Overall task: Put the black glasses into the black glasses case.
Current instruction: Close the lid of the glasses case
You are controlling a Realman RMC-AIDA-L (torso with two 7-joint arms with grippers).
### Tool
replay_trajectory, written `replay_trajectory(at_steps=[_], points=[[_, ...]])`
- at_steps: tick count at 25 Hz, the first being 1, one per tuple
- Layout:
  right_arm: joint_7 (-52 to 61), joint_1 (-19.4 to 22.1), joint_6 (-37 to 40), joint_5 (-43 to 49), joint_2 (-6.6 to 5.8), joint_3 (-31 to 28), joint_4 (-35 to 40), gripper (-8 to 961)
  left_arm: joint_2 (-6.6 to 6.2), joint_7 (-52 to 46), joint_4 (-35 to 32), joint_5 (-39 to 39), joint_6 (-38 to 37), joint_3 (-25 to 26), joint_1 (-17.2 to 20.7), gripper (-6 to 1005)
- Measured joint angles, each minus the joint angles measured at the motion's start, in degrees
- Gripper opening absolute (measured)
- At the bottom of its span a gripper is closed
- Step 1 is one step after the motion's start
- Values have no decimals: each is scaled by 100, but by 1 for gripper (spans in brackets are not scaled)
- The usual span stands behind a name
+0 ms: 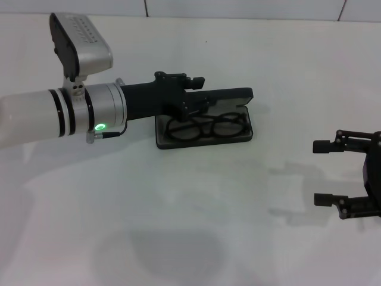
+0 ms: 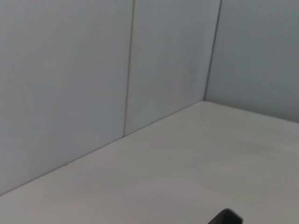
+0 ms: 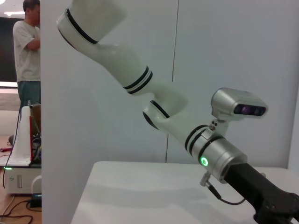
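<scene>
The black glasses case (image 1: 204,143) lies open at the middle of the white table, its lid (image 1: 232,95) standing up along the far side. The black glasses (image 1: 205,127) lie inside the base, lenses side by side. My left gripper (image 1: 201,94) reaches in from the left and sits at the lid's left end, just above the glasses. Whether it grips the lid I cannot make out. My right gripper (image 1: 318,173) hangs open near the right edge, well apart from the case. The left wrist view shows only a dark tip (image 2: 226,217) over the table.
The white table (image 1: 196,226) runs to a pale panelled wall (image 2: 93,70) behind. My left arm (image 3: 205,149) crosses the right wrist view. A person (image 3: 28,46) stands off the table beyond a partition.
</scene>
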State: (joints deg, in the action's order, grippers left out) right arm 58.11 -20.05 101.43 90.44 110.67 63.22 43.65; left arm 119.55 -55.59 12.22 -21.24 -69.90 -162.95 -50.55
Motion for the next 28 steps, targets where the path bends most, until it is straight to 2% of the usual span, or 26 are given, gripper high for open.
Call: replay_trajectory(at_steps=[9, 13, 20, 28], points=[[0, 2, -15, 1, 3, -3, -30, 776, -21, 145, 45, -381, -407, 0, 0, 476], [-12, 2, -49, 1, 18, 1, -50, 776, -21, 179, 56, -582, -258, 0, -120, 476], [-22, -6, -159, 0, 59, 41, -52, 776, 13, -146, -134, 110, 783, 0, -463, 476], [-28, -6, -211, 148, 122, 8, -34, 776, 15, -147, -219, 362, 777, 0, -431, 476]])
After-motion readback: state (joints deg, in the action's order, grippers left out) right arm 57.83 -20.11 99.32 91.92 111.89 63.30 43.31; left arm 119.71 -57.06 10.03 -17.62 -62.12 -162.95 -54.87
